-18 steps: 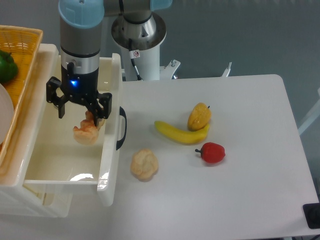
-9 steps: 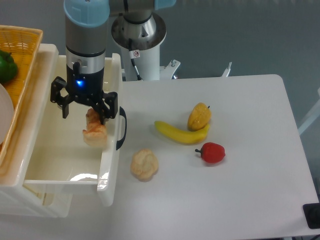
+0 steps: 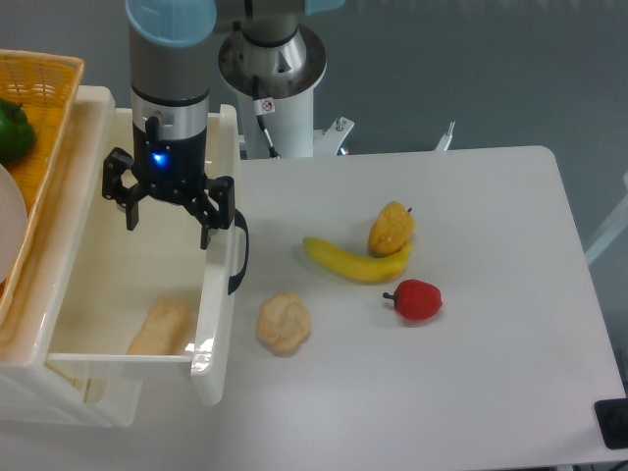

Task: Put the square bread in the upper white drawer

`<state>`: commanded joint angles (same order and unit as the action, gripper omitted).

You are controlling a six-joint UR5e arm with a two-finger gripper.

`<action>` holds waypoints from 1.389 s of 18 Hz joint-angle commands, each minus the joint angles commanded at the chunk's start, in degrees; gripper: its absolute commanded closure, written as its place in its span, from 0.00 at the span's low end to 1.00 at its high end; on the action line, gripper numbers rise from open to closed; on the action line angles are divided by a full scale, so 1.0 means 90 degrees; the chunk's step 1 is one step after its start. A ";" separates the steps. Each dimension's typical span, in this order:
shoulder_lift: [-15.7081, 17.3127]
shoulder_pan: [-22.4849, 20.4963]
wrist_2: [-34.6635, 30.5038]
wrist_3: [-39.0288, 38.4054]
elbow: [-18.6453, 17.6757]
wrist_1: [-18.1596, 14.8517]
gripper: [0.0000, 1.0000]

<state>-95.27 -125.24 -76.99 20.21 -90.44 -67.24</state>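
Arm: UR5e, grey forearm with a pale blue cap, hanging down at a tilt over the upper white drawer (image 3: 211, 339); a blue light glows on the wrist. Mounting column stands behind the drawer, at the bench's far edge.

Gripper (image 3: 169, 210): black, two fingers pointing down, spread wide apart and holding nothing. It hangs above the rear half of the drawer, one finger near the drawer's left wall, the other just inside the front wall, close to the curved black handle (image 3: 238, 252).

Square bread (image 3: 158, 327): pale tan block lying on the drawer floor, in the corner nearest the camera, close to the front wall. It lies tilted, long side running away from the camera. Well apart from the gripper, below and nearer the camera.

Upper white drawer: glossy cream-white, pulled out, open top; sits at the left end of the bench (image 3: 471, 353).

Woven yellow basket (image 3: 39, 137): left of the drawer, partly cut off by the picture edge. A green vegetable (image 3: 12, 130) lies in it; type cannot be told.

On the bench, right of the drawer:
- Round cream bun (image 3: 284, 323), just beside the drawer's front wall.
- Banana (image 3: 355, 262), further right of the drawer.
- Yellow-orange pointed fruit (image 3: 391, 229), touching the banana's far end.
- Red fruit (image 3: 417, 299) with a short stem, farthest from the drawer, near the banana but apart from it.
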 joint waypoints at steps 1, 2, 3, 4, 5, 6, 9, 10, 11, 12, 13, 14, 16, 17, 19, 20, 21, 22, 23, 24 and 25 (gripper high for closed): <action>0.0000 -0.0019 -0.0010 0.0000 0.0000 0.0000 0.00; 0.0000 -0.0039 -0.0010 0.0000 0.0000 0.0010 0.00; 0.0000 -0.0068 -0.0010 0.0000 0.0029 0.0010 0.00; 0.0000 -0.0146 -0.0010 0.0097 0.0058 0.0010 0.00; 0.0019 -0.0224 -0.0010 0.0349 0.0059 0.0010 0.00; 0.0049 -0.0292 -0.0039 0.0603 0.0059 0.0000 0.00; 0.0137 -0.0556 -0.0097 0.0849 0.0078 0.0000 0.00; 0.0156 -0.0644 -0.0127 0.0927 0.0078 -0.0010 0.00; 0.0156 -0.0751 -0.0175 0.0995 0.0078 -0.0010 0.00; 0.0147 -0.0829 -0.0214 0.1044 0.0078 -0.0019 0.00; 0.0146 -0.0927 -0.0302 0.1142 0.0078 -0.0020 0.00; 0.0146 -0.1005 -0.0419 0.1336 0.0068 -0.0029 0.00; 0.0127 -0.1132 -0.0779 0.1872 0.0068 -0.0058 0.00; 0.0108 -0.1181 -0.0955 0.2107 0.0068 -0.0059 0.00; 0.0088 -0.1279 -0.1122 0.2323 0.0078 -0.0049 0.00; 0.0069 -0.1337 -0.1142 0.2402 0.0078 -0.0039 0.00; 0.0059 -0.1425 -0.1152 0.2509 0.0078 -0.0039 0.00; 0.0049 -0.1513 -0.1152 0.2635 0.0068 -0.0039 0.00; 0.0020 -0.1591 -0.1152 0.2733 0.0068 -0.0039 0.00; -0.0038 -0.1659 -0.1162 0.2792 0.0030 -0.0039 0.00; -0.0058 -0.1699 -0.1210 0.2851 -0.0009 -0.0029 0.00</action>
<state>-95.80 -140.53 -87.89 45.87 -90.52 -67.50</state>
